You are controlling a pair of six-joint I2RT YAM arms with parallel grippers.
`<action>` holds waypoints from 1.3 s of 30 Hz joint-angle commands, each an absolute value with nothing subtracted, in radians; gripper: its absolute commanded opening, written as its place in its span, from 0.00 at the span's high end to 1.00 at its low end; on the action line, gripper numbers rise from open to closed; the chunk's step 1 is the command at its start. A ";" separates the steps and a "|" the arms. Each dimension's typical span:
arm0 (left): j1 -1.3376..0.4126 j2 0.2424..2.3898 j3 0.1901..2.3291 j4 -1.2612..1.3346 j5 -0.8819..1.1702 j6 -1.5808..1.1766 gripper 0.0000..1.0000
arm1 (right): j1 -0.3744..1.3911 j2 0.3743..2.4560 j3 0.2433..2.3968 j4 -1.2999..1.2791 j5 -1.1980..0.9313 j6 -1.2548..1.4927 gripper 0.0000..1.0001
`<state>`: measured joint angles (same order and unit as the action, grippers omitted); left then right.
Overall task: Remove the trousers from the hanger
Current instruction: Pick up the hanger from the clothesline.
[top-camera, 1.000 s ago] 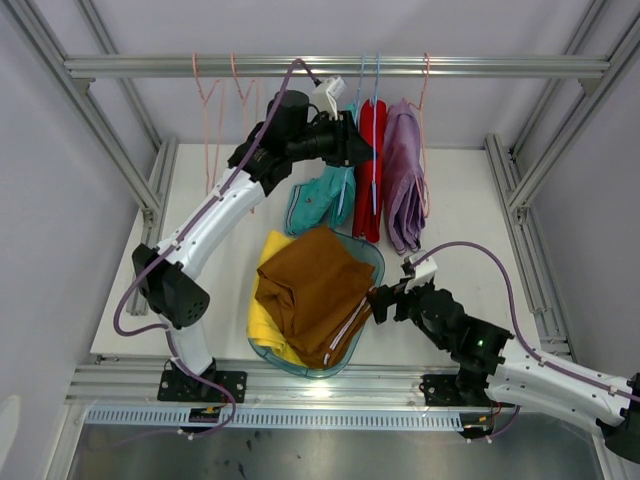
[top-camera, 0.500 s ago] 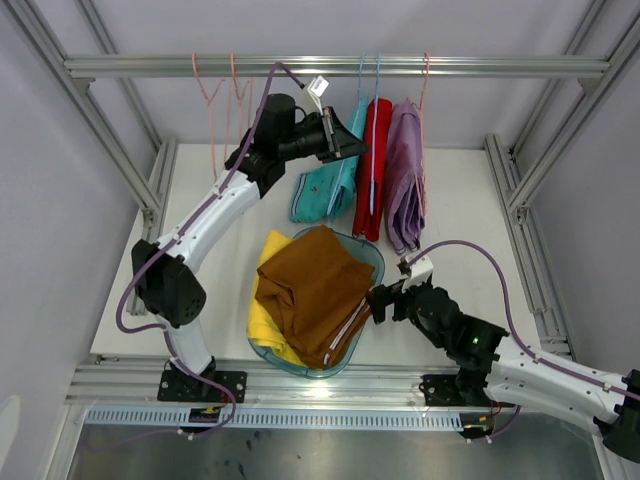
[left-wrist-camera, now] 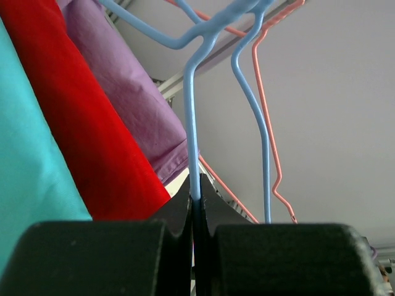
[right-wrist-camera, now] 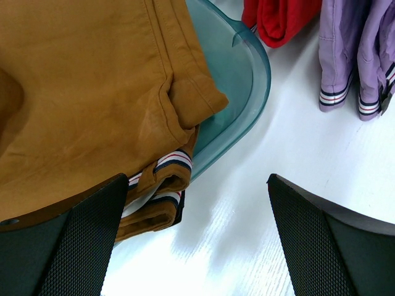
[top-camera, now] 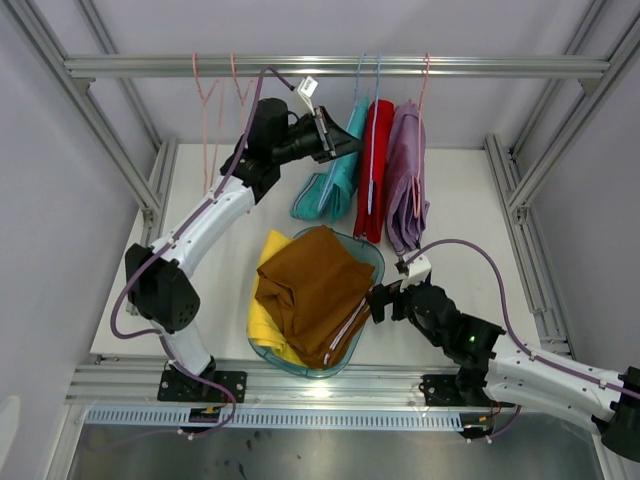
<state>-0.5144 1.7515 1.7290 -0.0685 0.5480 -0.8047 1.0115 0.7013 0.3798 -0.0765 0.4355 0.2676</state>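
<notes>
Teal trousers (top-camera: 335, 185) hang over a blue hanger (left-wrist-camera: 191, 123) on the top rail, their lower end bunched just above the table. My left gripper (top-camera: 343, 141) is shut on that hanger's wire, the jaws pinching it at the upper left edge of the teal cloth (left-wrist-camera: 24, 185). Red trousers (top-camera: 373, 170) and lilac trousers (top-camera: 405, 180) hang to the right on their own hangers. Brown trousers (top-camera: 315, 290) lie on yellow trousers (top-camera: 262, 320) in a teal bin (top-camera: 375, 262). My right gripper (top-camera: 378, 300) stands open and holds nothing, low over the table by the bin's right rim (right-wrist-camera: 241, 92).
Two bare pink hangers (top-camera: 215, 100) hang from the rail (top-camera: 500, 67) at the left. Metal frame posts flank the white table (top-camera: 470, 230) on both sides. A second blue hanger (left-wrist-camera: 259, 123) and a pink one (left-wrist-camera: 271, 135) hang close behind the gripped wire.
My left gripper has closed on the blue hanger wire. The right arm has barely moved.
</notes>
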 commanded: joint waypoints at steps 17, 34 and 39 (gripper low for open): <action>-0.514 1.625 1.845 0.026 0.416 -0.798 1.00 | 0.989 0.718 0.385 -0.029 0.413 0.255 0.00; -0.522 1.434 1.774 -0.146 0.213 -0.598 1.00 | 0.983 0.730 0.385 -0.023 0.391 0.262 0.00; -0.554 1.336 1.671 -0.187 0.073 -0.483 1.00 | 0.983 0.749 0.387 -0.021 0.387 0.268 0.00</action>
<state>-0.5289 1.4456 1.6894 -0.2928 0.1825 -0.6052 0.9878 0.7380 0.3798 -0.0578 0.3969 0.2680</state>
